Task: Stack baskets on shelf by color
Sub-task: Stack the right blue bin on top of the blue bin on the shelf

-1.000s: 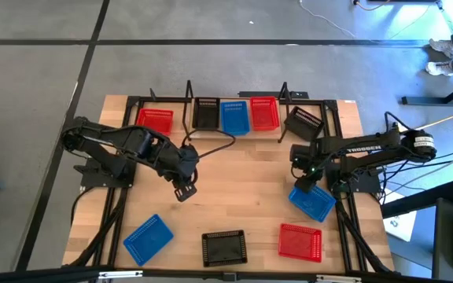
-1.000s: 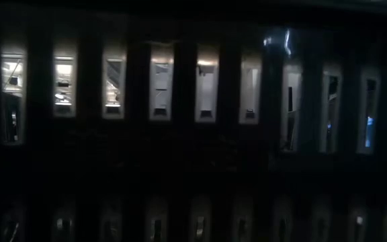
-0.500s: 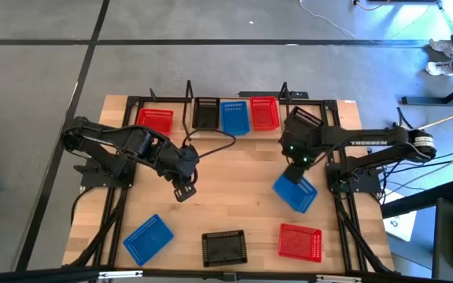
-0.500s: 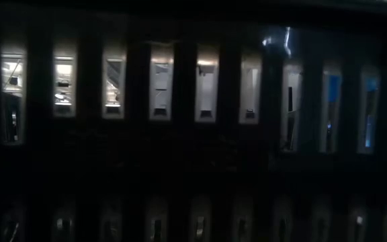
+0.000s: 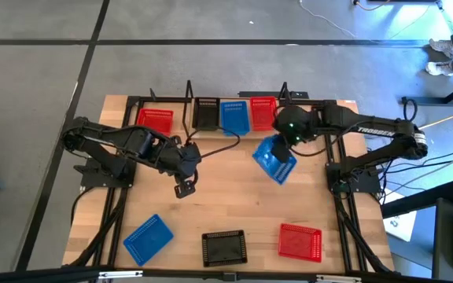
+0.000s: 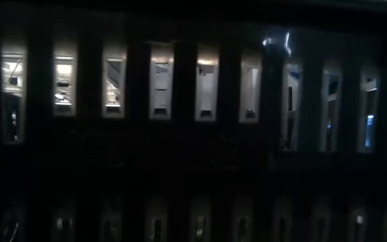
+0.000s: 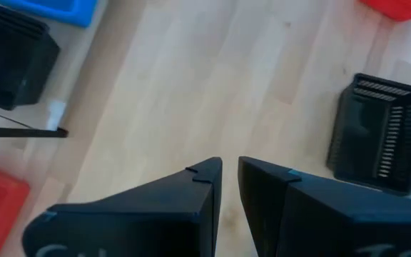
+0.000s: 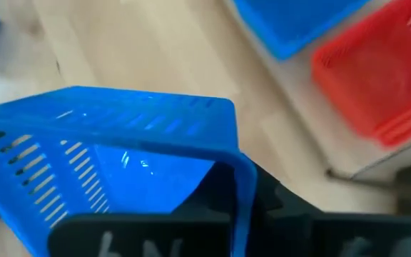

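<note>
Carrying a blue basket [image 5: 274, 160] toward the shelf [image 5: 163, 101], the right gripper [image 5: 288, 138] pinches one wall of it, fingers pressed together on the rim; the basket hangs tilted in the air just in front of the shelf's middle bay. In the right wrist view the same basket [image 8: 113, 160] fills the near field, with a second blue one [image 8: 298, 21] and a red one [image 8: 377, 86] sitting beyond it.

From above: a red basket [image 5: 156, 120] on the table left of the shelf, then on the shelf a black one [image 5: 206, 113], the blue one [image 5: 234, 116] and a red one [image 5: 264, 112] side by side. Another black basket [image 5: 303, 122] sits tilted on the table right of the shelf, partly under the arm.

Left gripper [image 5: 182, 187] waits over the middle of the table, fingers nearly together and holding nothing.

Judgement for the step: the target looks to be the blue basket on the shelf. Level the carried one first, line its long side up with the one below, lower straight so it nests, and keep clear of the red neighbour and the upright posts. Release only once seated.

Still loose on the near table: blue [image 5: 147, 238], black [image 5: 224, 247], red [image 5: 300, 241].
</note>
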Tool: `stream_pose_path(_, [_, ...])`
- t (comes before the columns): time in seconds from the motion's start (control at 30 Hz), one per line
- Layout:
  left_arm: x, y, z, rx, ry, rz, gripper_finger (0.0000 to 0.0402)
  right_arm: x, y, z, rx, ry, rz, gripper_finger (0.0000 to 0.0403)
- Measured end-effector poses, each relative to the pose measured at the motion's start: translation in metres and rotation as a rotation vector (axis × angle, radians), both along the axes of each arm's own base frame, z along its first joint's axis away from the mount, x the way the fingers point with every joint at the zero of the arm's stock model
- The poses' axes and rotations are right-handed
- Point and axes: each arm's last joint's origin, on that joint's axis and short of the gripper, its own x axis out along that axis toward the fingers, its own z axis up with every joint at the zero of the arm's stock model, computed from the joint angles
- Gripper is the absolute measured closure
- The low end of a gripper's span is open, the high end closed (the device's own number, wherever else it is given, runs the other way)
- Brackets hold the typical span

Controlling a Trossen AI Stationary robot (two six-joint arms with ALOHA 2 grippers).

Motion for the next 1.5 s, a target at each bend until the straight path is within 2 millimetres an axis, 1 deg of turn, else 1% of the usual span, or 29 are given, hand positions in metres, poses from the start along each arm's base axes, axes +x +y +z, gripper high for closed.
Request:
stream_pose_path(0.1, [0.001,0.002,0.000,0.001,0.001,0.003,0.0363,0.015,-0.007,0.010,-0.041,-0.020,-0.035,0.0403])
stream_pose_path(0.2, [0.001,0.005,0.000,-0.001,0.000,0.018,0.0363,0.032,-0.019,0.021,-0.039,-0.052,-0.114,0.0403])
stream_pose_path(0.33, [0.002,0.008,0.000,-0.015,-0.004,0.048,0.0363,0.052,-0.044,0.033,-0.010,-0.101,-0.228,0.0403])
stream_pose_path(0.47, [0.003,0.008,0.000,-0.019,-0.010,0.048,0.0363,0.068,-0.074,0.038,-0.019,-0.113,-0.289,0.0403])
stream_pose_path(0.53, [0.003,0.008,0.000,-0.015,-0.009,0.043,0.0363,0.074,-0.091,0.035,0.001,-0.110,-0.307,0.0403])
stream_pose_path(0.6, [0.003,0.008,0.000,0.008,-0.005,0.009,0.0363,0.079,-0.106,0.029,0.081,-0.116,-0.348,0.0403])
stream_pose_path(0.7, [0.003,0.009,0.001,0.097,-0.008,-0.020,0.0363,0.084,-0.125,0.013,0.196,-0.100,-0.384,0.0403])
stream_pose_path(0.87, [0.003,0.015,0.002,0.282,-0.018,-0.007,0.0363,0.090,-0.149,-0.012,0.327,-0.058,-0.460,0.0403])
stream_pose_path(0.97, [0.004,0.020,0.003,0.342,-0.009,-0.009,0.0363,0.093,-0.161,-0.021,0.359,-0.068,-0.517,0.0403])
stream_pose_path(1.13, [0.005,0.025,0.003,0.376,0.011,-0.048,0.0363,0.095,-0.178,-0.030,0.390,-0.106,-0.582,0.0403])
stream_pose_path(1.23, [0.005,0.025,0.002,0.391,0.021,-0.071,0.0363,0.094,-0.185,-0.035,0.390,-0.100,-0.605,0.0403])
stream_pose_path(1.5, [0.005,0.025,0.002,0.404,0.028,-0.094,0.0363,0.097,-0.191,-0.045,0.369,-0.076,-0.627,0.0403])
